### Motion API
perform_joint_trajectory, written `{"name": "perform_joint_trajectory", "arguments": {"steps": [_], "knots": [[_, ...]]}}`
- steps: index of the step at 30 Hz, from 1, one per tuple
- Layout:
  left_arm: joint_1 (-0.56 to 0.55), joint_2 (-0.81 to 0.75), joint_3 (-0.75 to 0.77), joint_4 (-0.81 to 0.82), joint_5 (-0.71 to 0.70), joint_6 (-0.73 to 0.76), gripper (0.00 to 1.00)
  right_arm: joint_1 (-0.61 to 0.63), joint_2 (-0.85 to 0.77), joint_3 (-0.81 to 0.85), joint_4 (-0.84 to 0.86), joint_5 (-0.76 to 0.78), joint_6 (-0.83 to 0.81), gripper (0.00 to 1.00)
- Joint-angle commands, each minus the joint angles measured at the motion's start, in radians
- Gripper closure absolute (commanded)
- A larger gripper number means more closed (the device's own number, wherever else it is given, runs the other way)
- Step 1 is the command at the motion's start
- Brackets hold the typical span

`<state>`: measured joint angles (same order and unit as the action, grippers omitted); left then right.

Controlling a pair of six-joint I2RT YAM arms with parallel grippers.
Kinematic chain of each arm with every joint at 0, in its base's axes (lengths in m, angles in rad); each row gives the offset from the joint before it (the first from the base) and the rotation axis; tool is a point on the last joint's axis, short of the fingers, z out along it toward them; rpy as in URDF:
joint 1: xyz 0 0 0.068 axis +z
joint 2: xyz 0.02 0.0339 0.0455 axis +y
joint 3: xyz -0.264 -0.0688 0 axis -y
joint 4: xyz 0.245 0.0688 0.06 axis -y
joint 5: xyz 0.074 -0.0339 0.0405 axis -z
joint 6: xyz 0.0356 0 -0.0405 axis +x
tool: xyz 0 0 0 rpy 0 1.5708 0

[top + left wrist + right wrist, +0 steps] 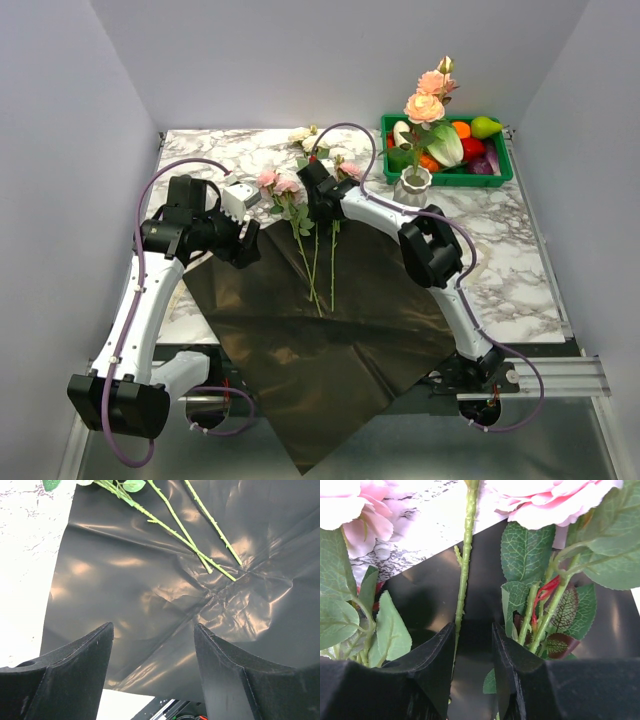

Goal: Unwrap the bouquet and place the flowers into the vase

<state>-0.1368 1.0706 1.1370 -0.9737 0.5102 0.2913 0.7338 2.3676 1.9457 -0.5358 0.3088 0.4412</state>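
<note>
Roses point(287, 188), pink-headed, lie on flat dark paper point(330, 350); left gripper point(152, 627) gapes, right gripper point(473, 626) loosely straddles a stem point(465, 555).

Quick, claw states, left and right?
Left claw: open, empty, over the dark wrapping paper.
Right claw: partly open around one flower stem, not clamped on it.

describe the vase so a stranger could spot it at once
Find the green crate of vegetables at the far right corner of the marble table. Just in front of its left end stands the vase, white with a wavy rim, the only upright container holding peach roses.
</note>
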Motion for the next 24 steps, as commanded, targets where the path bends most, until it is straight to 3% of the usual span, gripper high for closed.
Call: {"name": "perform_joint_trajectory", "arguments": {"steps": [1,9,19,24], "knots": [[0.008,0.002,0.014,0.01,0.011,0.0,0.26,0.006,0.033,0.039,-0.015,-0.027,-0.006,0.57],[0.008,-0.006,0.0,0.015,0.014,0.0,0.26,0.01,0.015,0.038,0.014,-0.054,-0.002,0.58],[0.008,-0.003,0.004,0.017,0.014,-0.003,0.26,0.01,0.093,0.162,-0.095,-0.071,0.016,0.58],[0.008,0.0,0.02,0.007,0.017,-0.004,0.26,0.01,0.137,0.246,-0.176,-0.045,0.017,0.63]]}}
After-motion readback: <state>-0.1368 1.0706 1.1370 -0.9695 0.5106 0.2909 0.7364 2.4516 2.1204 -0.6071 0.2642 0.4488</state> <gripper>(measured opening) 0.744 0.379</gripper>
